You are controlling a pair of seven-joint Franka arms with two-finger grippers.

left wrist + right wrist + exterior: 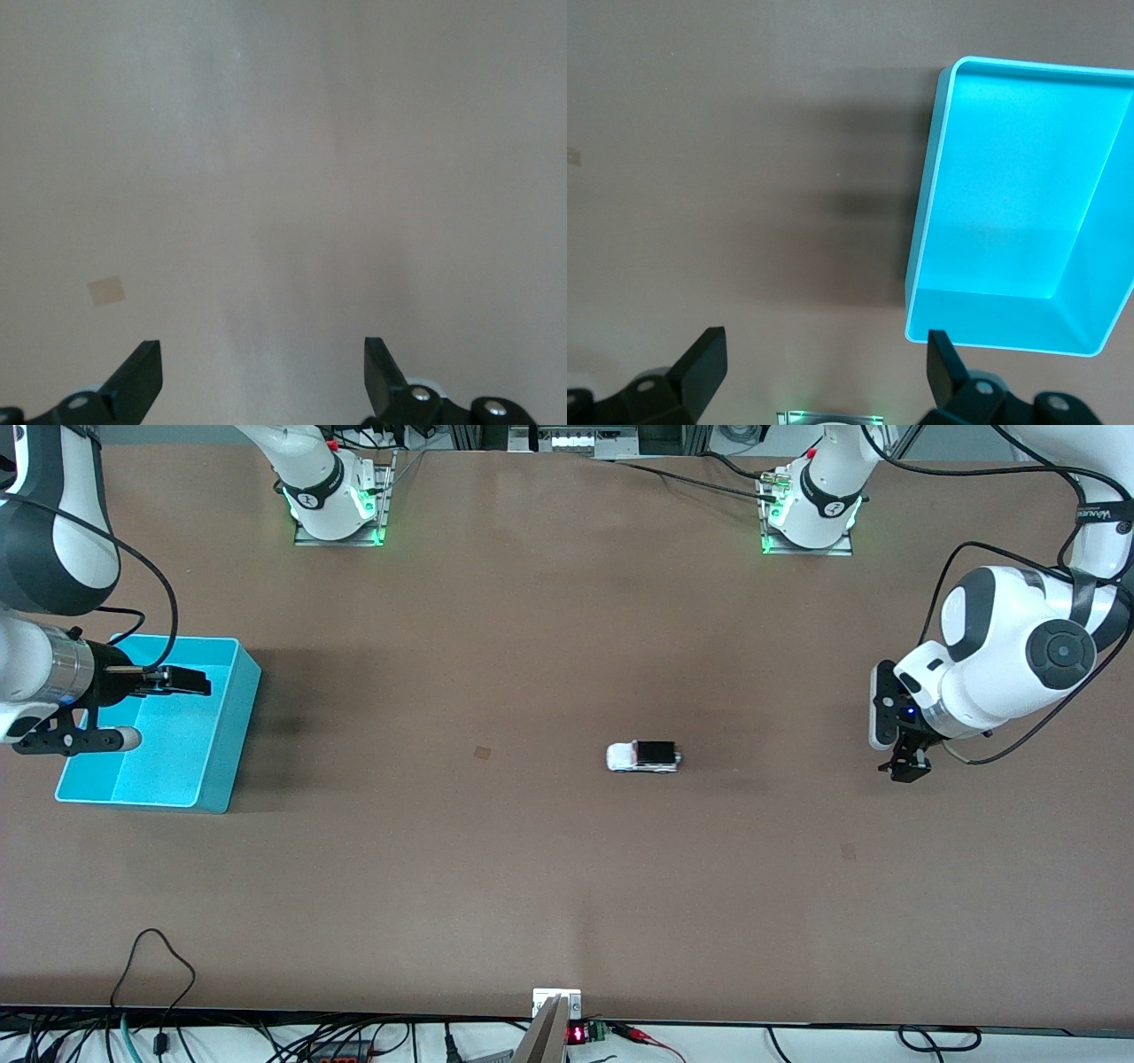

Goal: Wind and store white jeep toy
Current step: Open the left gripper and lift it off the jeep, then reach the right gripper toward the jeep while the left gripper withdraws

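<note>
The white jeep toy [644, 755], with its black roof, stands alone on the brown table near the middle. It shows in neither wrist view. The turquoise bin [237, 731] sits at the right arm's end of the table and looks empty; it also shows in the right wrist view [1010, 177]. My right gripper [197, 682] hangs open and empty over the bin's edge [824, 376]. My left gripper [908, 767] is open and empty above bare table at the left arm's end, well apart from the jeep [263, 381].
Small tan marks lie on the table [482, 752] [848, 851], and one shows in the left wrist view [106, 290]. The arm bases [337, 500] [811, 509] stand along the table's edge farthest from the front camera. Cables and a small mount [556, 1005] line the near edge.
</note>
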